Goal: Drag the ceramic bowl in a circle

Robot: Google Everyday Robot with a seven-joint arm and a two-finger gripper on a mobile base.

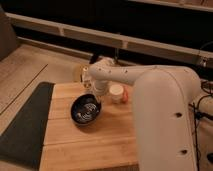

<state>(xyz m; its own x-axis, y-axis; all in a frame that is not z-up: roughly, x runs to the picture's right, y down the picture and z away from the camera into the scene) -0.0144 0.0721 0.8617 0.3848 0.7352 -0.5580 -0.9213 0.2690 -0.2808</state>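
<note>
The ceramic bowl [85, 110] is round, shallow and glossy black with a shiny inside. It is held over the wooden board [90, 145], left of centre. My white arm [160, 105] reaches in from the right. Its gripper [98, 96] is at the bowl's far right rim, and the wrist hides the contact. A small white cup [116, 93] stands just right of the gripper. A small clear bottle [86, 78] stands behind the bowl at the board's far edge.
A dark mat [22, 125] lies left of the board. A tan round object [77, 72] sits behind the bottle. A dark wall with pale rails [75, 32] runs behind. The arm's bulky body covers the board's right side.
</note>
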